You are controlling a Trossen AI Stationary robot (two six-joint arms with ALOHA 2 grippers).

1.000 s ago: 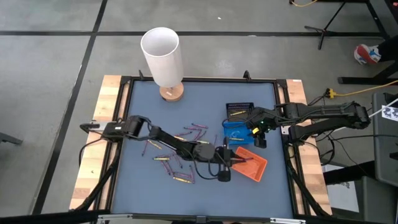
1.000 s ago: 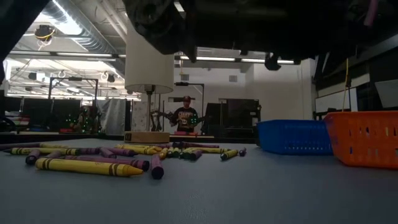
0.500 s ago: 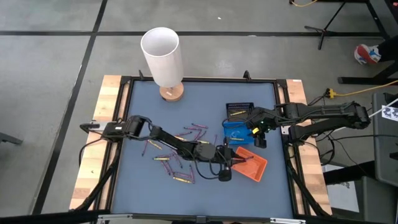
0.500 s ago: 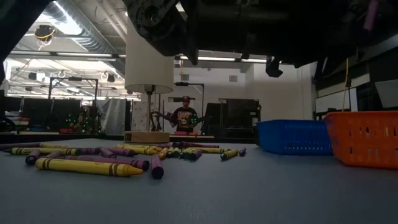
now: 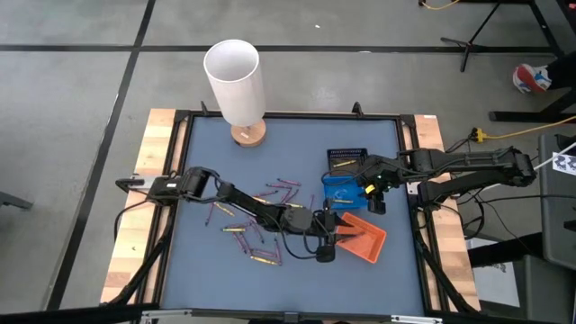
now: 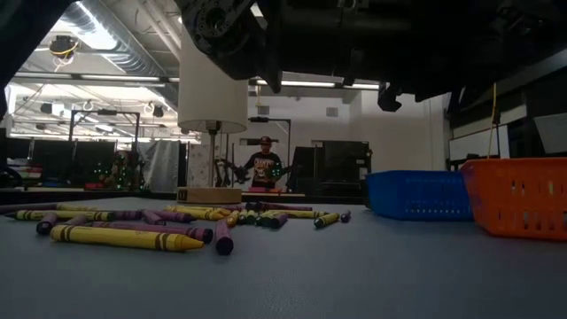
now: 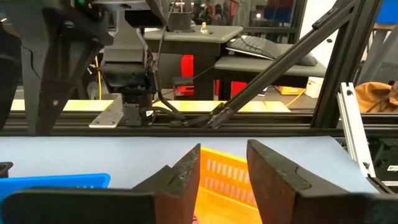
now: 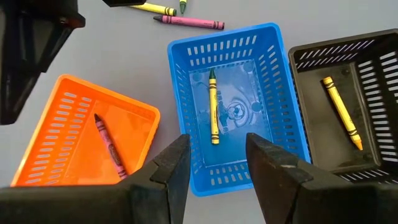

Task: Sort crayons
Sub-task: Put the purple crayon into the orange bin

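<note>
Loose yellow and purple crayons (image 5: 265,202) lie flat on the blue mat, left of centre, and show close up in the low view (image 6: 124,237). My left gripper (image 7: 224,180) is open and reaches level over the near edge of the orange tray (image 5: 371,243). A purple crayon (image 8: 107,144) lies in that tray. My right gripper (image 8: 217,168) hangs open above the blue tray (image 8: 180,93), pointing steeply down. The blue tray holds a yellow crayon (image 8: 213,109). The black tray (image 8: 311,93) holds another yellow one (image 8: 342,112).
A white cylinder lamp (image 5: 236,76) on a wooden foot stands at the mat's far edge. The three trays sit close together at the right. A raised black frame (image 5: 409,193) and wooden boards border the mat. A person stands in the room far behind the table (image 6: 264,164).
The purple crayon that stuck out at my left gripper above the orange tray no longer shows there in the low or high view; it has dropped into the tray. Neither arm has shifted.
</note>
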